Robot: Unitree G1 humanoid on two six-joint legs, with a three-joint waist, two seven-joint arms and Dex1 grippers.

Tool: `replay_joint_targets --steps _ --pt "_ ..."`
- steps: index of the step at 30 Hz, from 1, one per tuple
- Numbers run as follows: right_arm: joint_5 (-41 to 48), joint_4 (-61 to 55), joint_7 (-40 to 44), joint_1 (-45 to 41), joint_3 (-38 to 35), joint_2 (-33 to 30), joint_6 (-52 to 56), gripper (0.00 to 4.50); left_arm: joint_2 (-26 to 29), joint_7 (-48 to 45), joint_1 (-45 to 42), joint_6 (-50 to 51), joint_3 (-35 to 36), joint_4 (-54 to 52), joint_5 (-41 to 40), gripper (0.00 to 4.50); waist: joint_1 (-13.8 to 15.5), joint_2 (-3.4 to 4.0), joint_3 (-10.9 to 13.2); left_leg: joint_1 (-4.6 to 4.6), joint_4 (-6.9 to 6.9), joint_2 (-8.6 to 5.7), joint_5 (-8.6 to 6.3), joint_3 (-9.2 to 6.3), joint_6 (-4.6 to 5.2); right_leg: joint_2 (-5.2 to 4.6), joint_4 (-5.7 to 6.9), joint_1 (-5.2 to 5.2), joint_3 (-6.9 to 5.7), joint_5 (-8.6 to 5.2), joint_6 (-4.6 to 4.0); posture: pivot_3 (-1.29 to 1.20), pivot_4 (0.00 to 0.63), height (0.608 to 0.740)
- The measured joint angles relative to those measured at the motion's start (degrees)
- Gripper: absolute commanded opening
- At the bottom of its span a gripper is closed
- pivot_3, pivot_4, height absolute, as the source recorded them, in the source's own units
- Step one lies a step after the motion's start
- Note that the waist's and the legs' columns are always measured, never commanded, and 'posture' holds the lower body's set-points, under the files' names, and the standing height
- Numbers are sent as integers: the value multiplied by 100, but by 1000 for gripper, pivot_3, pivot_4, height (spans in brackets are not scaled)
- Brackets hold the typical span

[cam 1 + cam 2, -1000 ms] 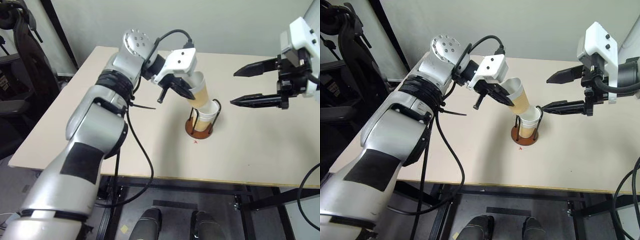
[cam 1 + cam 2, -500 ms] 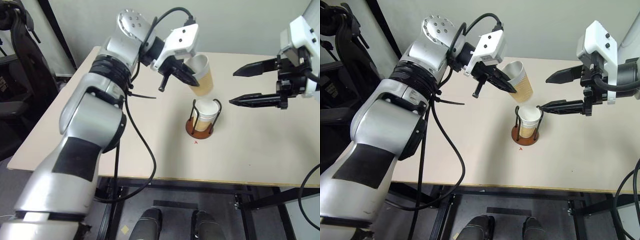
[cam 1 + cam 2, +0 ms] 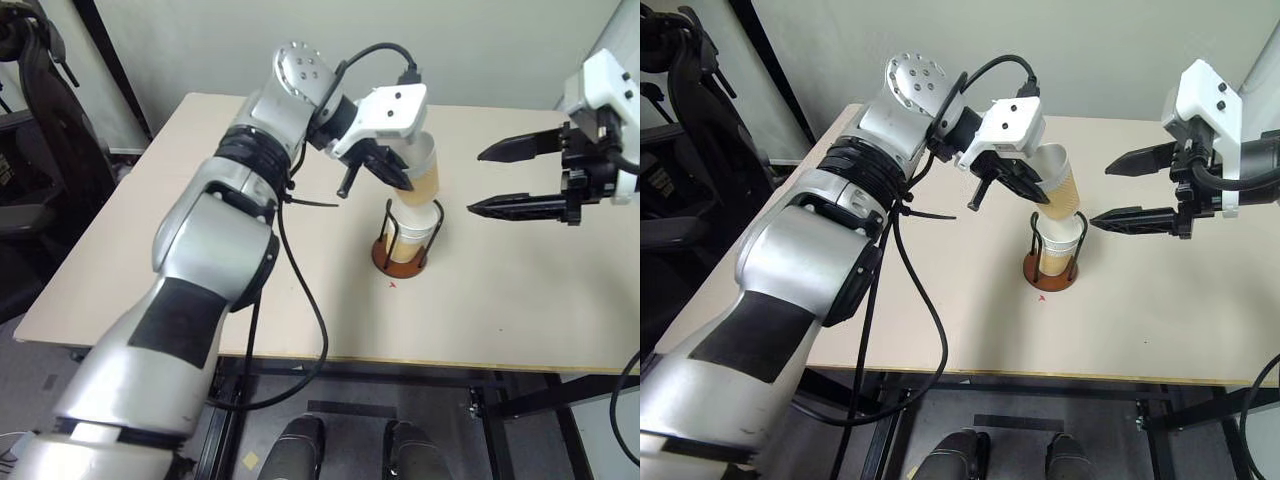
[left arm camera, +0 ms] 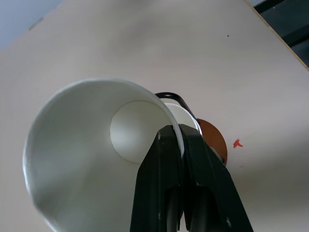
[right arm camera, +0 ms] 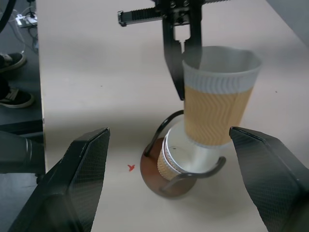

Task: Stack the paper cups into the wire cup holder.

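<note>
**Cup held over holder, rt gripper open beside it**

Cup [image 3: 421, 178] w/ tan ribbed sleeve & white rim sits pinched in left gripper [image 3: 397, 176]: the fingers [image 4: 166, 164] are closed tight on the rim wall, one inside the cup and one outside, as the left wrist view shows. Cup hangs roughly upright, slightly tilted, its base right at the mouth of the stacked cups [image 3: 407, 238] below; can't tell if the bottom has entered the top cup or just touches it.

Stacked cups stand nested in the wire cup holder [image 3: 399, 255], approx. mid-table [image 3: 520, 310]. Holder = round reddish-brown disc base w/ thin black wire loops rising on either side of the stack. Right wrist view shows the loops curving around the nested cups, held cup directly above them.

Right gripper [image 3: 505, 177] hovers off to the rt of the holder, above the table, fingers spread wide, nothing between them; tips point toward the cups but stay apart from them.

Small red mark [image 3: 391, 284] on tabletop just in front of the holder base. Black chair [image 3: 40, 120] stands off the table's left side.
</note>
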Motion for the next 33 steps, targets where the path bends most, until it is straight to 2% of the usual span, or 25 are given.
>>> replay_joint_targets --steps 8,16,33 --pt "-334 761 112 24 0 -466 -448 4115 -139 89 76 -82 139 37 279 51 7 0 0 -1 10 -1 -4 0 7 -31 1 3 4 4 6 0 150 740" --pt "-740 1388 328 -603 96 -623 -896 4115 -266 186 111 -102 254 71 485 51 2 0 0 1 11 -2 -6 9 14 -52 2 1 -1 5 16 0 150 740" --pt "-805 1261 446 -615 108 -635 -811 4115 -395 336 397 -219 284 126 868 51 4 0 0 0 23 -58 -11 22 54 -109 4 9 0 4 48 0 150 740"
